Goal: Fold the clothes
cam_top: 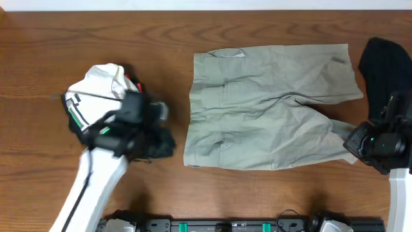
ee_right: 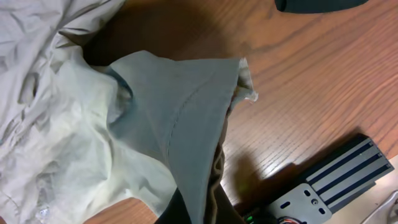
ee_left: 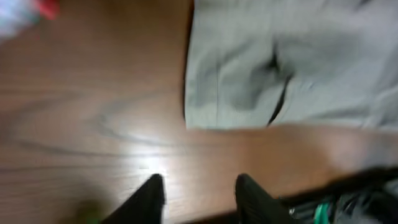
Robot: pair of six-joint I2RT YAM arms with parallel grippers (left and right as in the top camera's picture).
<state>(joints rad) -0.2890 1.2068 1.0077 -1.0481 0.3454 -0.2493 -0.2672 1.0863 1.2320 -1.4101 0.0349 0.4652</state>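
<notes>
Left pincer (ee_left: 200, 183) parted, right pincer (cam_top: 353, 140) clamped.
The left arm (cam_top: 96, 183) slants up from the near edge at the left, its two dark fingers (ee_left: 152, 193) apart with nothing between them. The right arm (cam_top: 400, 193) stands at the near right, its jaws closed on a fold of the shorts (ee_right: 186, 112).

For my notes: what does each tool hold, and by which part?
Right tool: the shorts, by a leg hem. Left tool: nothing.
</notes>
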